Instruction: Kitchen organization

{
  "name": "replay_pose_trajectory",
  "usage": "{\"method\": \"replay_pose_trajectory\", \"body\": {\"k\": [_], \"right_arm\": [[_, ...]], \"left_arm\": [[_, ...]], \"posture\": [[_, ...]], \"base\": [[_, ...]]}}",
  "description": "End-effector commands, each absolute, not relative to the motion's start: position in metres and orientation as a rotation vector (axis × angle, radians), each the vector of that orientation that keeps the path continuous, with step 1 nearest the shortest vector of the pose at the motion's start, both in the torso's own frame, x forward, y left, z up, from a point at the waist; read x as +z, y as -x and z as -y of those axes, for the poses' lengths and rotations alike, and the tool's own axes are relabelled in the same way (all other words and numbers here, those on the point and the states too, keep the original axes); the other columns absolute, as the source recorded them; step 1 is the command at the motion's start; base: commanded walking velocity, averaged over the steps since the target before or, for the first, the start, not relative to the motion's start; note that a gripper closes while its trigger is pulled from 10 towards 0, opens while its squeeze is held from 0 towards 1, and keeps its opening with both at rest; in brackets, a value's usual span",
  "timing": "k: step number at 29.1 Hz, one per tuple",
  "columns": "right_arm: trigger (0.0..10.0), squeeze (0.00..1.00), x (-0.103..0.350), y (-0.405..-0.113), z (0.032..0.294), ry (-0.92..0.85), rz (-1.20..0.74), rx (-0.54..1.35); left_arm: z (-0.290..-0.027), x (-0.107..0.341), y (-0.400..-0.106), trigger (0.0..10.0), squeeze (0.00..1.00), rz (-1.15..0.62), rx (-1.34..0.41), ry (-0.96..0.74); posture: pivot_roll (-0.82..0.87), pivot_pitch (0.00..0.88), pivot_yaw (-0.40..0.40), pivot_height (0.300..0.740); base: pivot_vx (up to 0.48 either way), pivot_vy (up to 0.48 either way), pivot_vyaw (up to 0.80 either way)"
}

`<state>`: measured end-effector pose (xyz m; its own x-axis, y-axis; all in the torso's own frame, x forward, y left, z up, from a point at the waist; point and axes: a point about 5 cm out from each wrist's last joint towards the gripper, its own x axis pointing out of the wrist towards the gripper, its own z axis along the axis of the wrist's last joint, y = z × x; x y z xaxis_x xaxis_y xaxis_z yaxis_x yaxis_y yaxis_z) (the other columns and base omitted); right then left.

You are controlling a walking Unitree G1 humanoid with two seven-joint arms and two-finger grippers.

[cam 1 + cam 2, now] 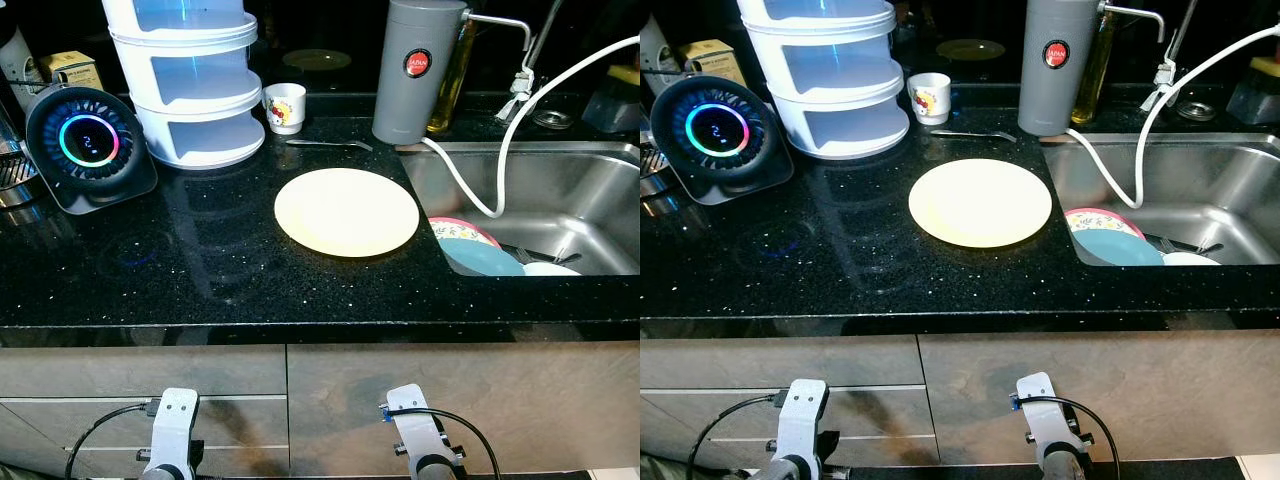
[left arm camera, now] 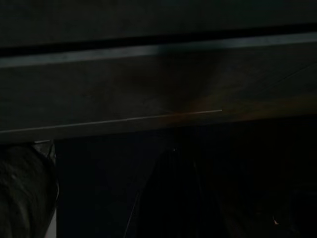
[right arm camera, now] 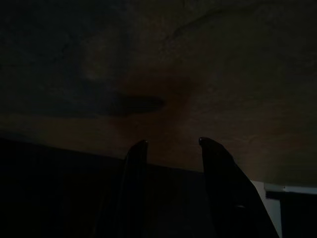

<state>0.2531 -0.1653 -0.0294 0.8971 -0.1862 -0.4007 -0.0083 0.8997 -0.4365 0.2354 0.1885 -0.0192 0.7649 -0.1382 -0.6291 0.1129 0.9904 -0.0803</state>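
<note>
Cream plate (image 1: 346,211) on black counter (image 1: 200,270) beside sink (image 1: 560,200); right jaws parted, left's state unclear.

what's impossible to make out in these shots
- Left gripper: left wrist view too dark to show its fingers.
- Dishes in the sink: pink plate and blue plate partly hidden by the counter edge.
- Print on the small cup: too small.
- Round device's display: too small to read.

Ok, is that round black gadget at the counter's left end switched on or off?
On. The round black device shows a lit ring of blue, green and pink around a small glowing readout on its face, seen in both eye views.
</note>
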Motion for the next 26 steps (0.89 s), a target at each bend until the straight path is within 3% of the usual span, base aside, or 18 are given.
{"method": "replay_pose_trajectory", "body": {"k": [1,15,26], "right_arm": [[10.0,0.0,-0.035,-0.247,0.166,0.436,-0.478,-0.102],[10.0,0.0,-0.038,-0.244,0.189,0.363,-0.549,-0.212],[10.0,0.0,-0.04,-0.239,0.182,0.402,-0.529,-0.179]], "left_arm": [[-0.195,-0.025,-0.229,10.0,0.0,-0.73,-0.129,0.025],[-0.195,-0.027,-0.222,10.0,0.0,-0.714,-0.106,0.03],[-0.189,-0.026,-0.216,10.0,0.0,-0.693,-0.15,-0.025]], "posture": [[-0.01,0.158,0.005,0.74],[0.0,0.184,-0.011,0.74],[-0.01,0.177,-0.024,0.74]], "base": [[0.0,0.0,0.0],[0.0,0.0,0.0],[0.0,0.0,0.0]]}}
